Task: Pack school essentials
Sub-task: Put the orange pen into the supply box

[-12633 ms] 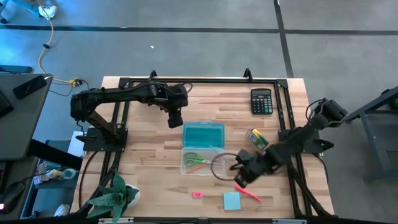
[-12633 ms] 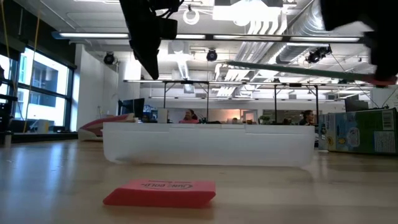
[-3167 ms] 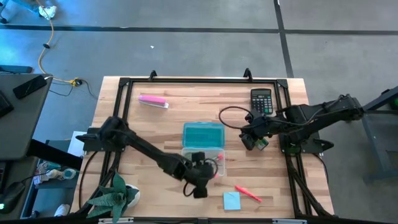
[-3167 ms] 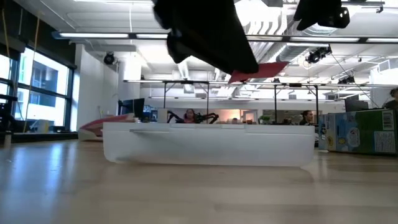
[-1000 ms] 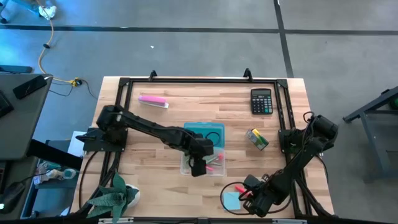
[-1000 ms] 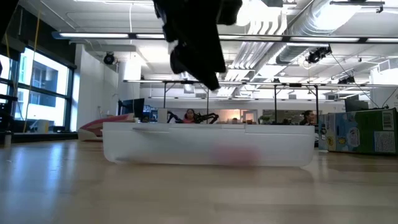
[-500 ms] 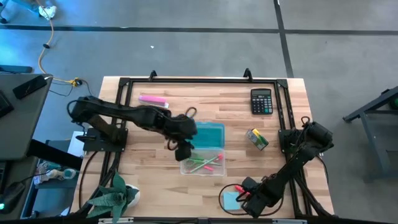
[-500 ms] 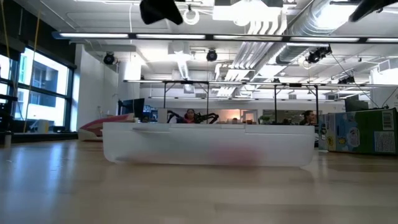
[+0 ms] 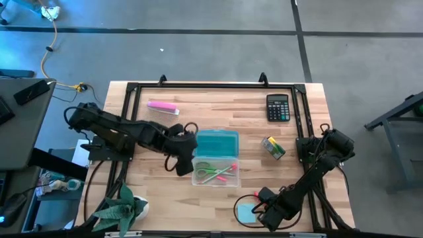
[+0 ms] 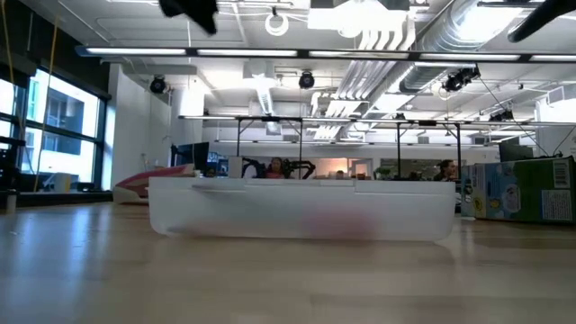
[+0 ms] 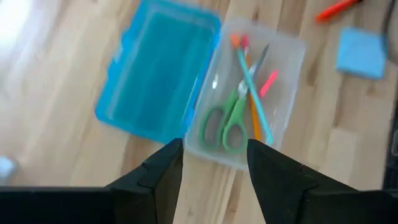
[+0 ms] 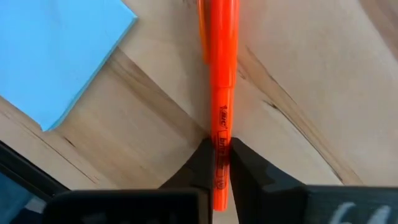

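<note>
The right gripper (image 12: 217,163) is sitting at the table's near edge, its jaws clenched on the red pen (image 12: 219,93), which is lying flat on the wooden table (image 9: 152,125) just beside the light-blue sticky pad (image 12: 59,53). The left gripper (image 11: 214,155) is hanging above the table just left of the clear pencil case (image 9: 215,173), its jaws standing apart and grasping nothing. The case's blue lid (image 11: 155,78) is lying open beside the tray, which is holding the green-handled scissors (image 11: 227,121), the orange pencil (image 11: 254,121), the green pencil (image 11: 252,93) and the pink eraser (image 11: 268,83). The yellow-green box (image 9: 273,147) is resting to the case's right, well apart from it. The black calculator (image 9: 277,108) and the pink-and-white bar (image 9: 162,106) are lying toward the far edge.
</note>
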Robot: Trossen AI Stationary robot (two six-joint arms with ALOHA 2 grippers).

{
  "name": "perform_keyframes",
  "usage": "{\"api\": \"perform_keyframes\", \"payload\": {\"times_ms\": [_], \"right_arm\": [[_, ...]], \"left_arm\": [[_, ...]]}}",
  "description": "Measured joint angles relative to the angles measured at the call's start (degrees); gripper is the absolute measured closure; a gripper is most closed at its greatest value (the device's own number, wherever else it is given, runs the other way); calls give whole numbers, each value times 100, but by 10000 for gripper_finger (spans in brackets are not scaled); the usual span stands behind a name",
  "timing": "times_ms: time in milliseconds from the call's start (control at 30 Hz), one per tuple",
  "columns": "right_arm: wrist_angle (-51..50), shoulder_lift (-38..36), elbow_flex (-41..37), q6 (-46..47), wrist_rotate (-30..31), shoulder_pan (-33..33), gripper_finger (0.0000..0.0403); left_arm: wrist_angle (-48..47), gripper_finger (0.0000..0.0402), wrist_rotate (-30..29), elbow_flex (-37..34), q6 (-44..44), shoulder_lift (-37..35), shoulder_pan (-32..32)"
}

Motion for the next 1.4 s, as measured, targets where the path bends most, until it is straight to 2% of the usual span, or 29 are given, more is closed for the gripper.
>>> {"api": "perform_keyframes", "payload": {"times_ms": [167,333,467,1133,1233,1400], "right_arm": [[62,-150,-27,-2,136,5,387],[181,-561,-28,-7,760,-126,395],[299,-803,-28,-403,888,-383,392],[2494,-1029,-17,-3894,1102,-2725,391],[2423,-1029,48,-4259,1072,-2919,391],[1467,-997,647,-5166,1090,-3135,391]], "left_arm": [[11,243,2,-647,-669,2,-200],[39,250,93,-1198,-1273,11,-432],[49,254,162,-1482,-1659,11,-596],[54,257,249,-1603,-1955,11,-663],[52,257,480,-1603,-1957,11,-660],[47,257,734,-1603,-1958,11,-663]]}}
